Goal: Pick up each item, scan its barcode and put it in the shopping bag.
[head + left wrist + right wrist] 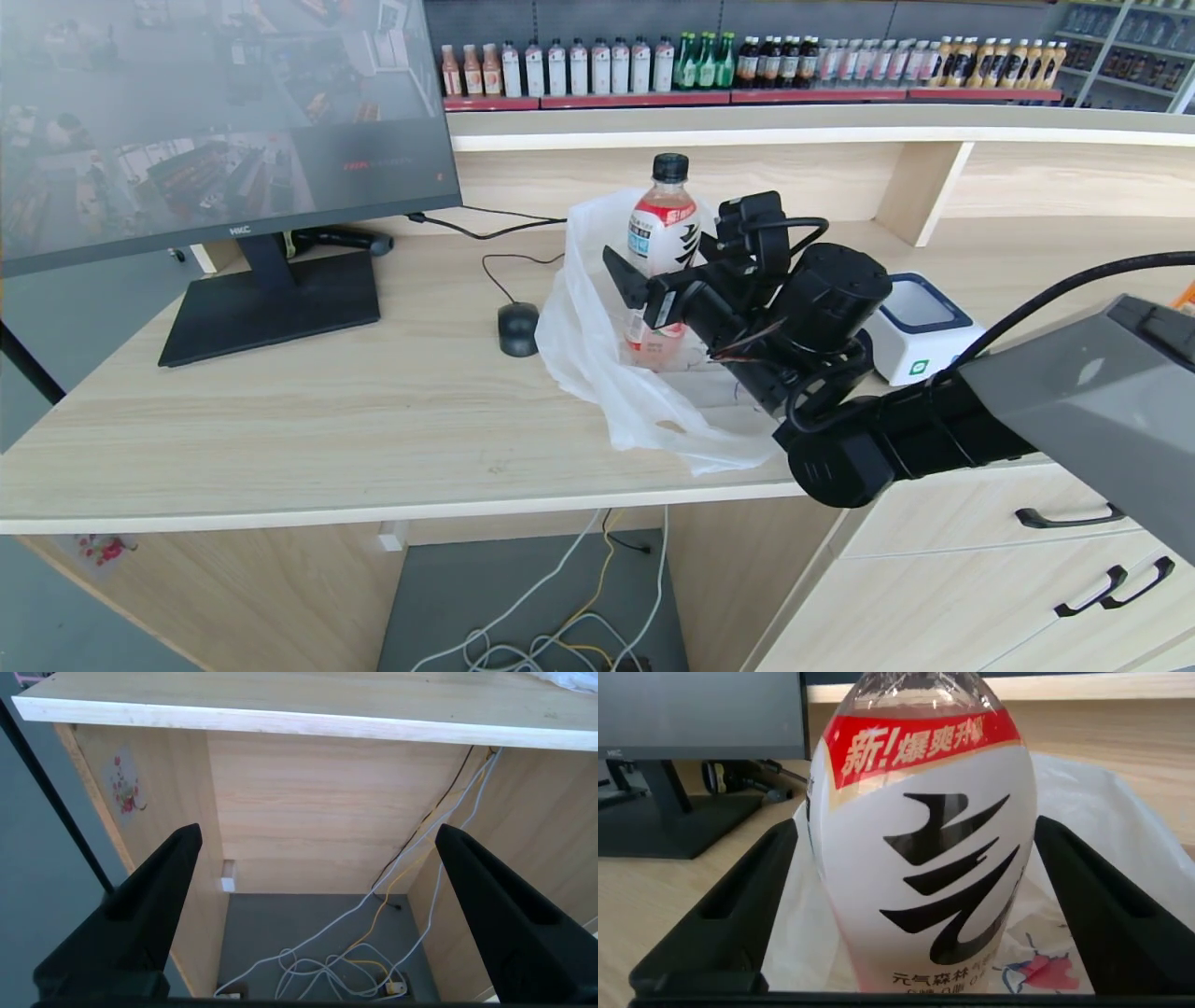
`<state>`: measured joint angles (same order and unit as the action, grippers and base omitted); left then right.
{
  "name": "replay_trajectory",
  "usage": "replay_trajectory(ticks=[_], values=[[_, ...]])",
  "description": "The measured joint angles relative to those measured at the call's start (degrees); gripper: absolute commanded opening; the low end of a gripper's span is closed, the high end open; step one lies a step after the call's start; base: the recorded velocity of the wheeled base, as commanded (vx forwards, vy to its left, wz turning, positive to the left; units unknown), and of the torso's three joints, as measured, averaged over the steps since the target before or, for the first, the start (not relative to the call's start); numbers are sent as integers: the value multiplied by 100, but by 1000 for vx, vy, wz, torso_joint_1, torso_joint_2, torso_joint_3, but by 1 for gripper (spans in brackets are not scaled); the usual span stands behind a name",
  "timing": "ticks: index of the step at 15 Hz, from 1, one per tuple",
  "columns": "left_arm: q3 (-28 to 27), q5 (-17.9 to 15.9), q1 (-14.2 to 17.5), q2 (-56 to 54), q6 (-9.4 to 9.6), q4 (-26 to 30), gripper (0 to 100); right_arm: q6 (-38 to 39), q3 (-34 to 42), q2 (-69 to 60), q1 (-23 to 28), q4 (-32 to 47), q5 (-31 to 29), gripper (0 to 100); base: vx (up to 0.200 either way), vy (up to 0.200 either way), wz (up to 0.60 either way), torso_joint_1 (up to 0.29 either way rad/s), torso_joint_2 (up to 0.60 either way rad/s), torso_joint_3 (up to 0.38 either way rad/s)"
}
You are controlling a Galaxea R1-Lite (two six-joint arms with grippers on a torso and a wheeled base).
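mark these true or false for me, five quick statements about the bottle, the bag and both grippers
1. The bottle stands upright inside the shopping bag. True.
2. The mouse lies on the desk between the shopping bag and the monitor. True.
3. The right gripper is shut on the mouse. False: it is open, with a finger on each side of the bottle.
4. The left gripper holds a second bottle. False: it is open and empty, facing the space under the desk.
5. The bottle's cap is off. False: the black cap is on.
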<state>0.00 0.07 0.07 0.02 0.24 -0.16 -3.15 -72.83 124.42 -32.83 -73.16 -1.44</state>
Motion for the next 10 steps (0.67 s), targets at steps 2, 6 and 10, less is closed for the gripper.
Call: replay_trajectory(ticks=[2, 6, 10], values=[[0, 0, 0, 0, 2, 0, 100, 0, 130, -138, -10, 0, 2, 100, 0, 0, 0, 0, 0, 0], [0, 0, 0, 0, 0, 0, 100, 0, 896, -597, -51, -171, 0, 100, 0, 0, 0, 0, 0, 0], [0, 0, 0, 0, 2, 0, 100, -2, 2021, -1074, -118, -914, -23, 100, 0, 0, 0, 0, 0, 0]])
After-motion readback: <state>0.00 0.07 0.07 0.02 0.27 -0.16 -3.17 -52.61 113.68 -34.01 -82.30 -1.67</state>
